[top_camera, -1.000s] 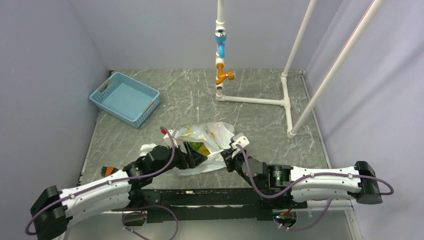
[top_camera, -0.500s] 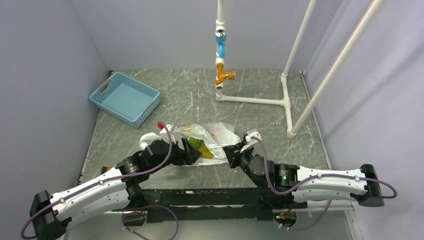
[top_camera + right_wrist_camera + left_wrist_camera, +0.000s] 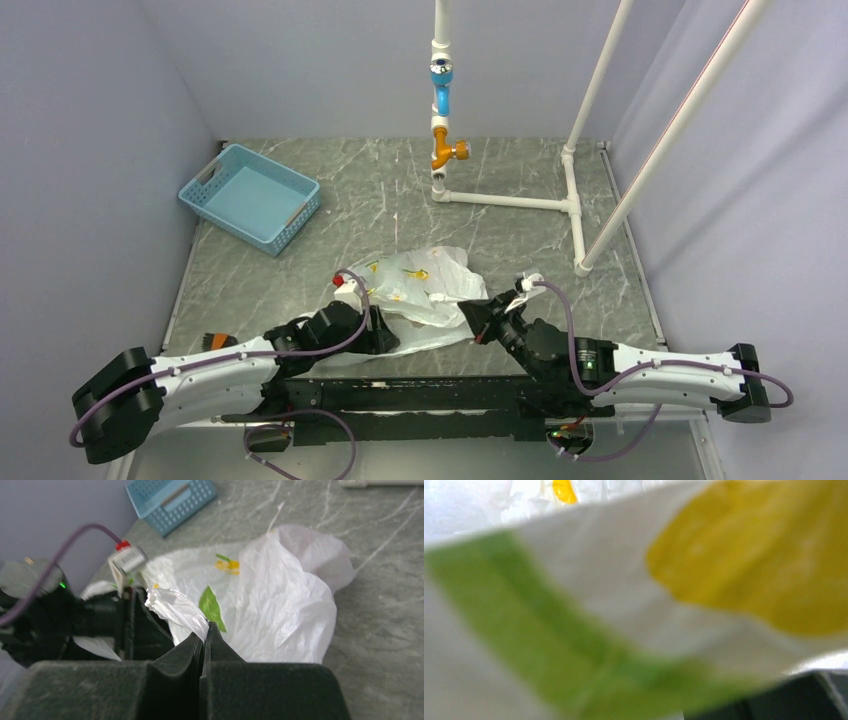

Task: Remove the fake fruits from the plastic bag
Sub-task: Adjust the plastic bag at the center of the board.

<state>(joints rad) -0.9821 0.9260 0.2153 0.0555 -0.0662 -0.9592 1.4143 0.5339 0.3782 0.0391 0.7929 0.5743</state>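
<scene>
Top external view has the plastic bag [image 3: 425, 285] lying crumpled toward the near edge of the desk [image 3: 520, 250], midway along it, with an arm at each side. The right gripper [image 3: 204, 630] is closed tight, pinching a twisted tuft of the bag's film at its near-right edge. The left gripper [image 3: 386, 337] sits at the bag's near-left edge. Its wrist camera is smothered by blurred film with green and yellow print, and the gripper is part open.

No fake fruits show; I judge them to be inside, and the step in hand to be opening the mouth. Next, the right gripper probably needs to hold the film up so the left arm can reach in.

The desk is grey marbled. A blue basket [image 3: 250, 197] sits near the far-left corner, a white pipe frame [image 3: 505, 201] with an orange valve [image 3: 447, 152] runs along the far edge, and pale walls enclose it.
</scene>
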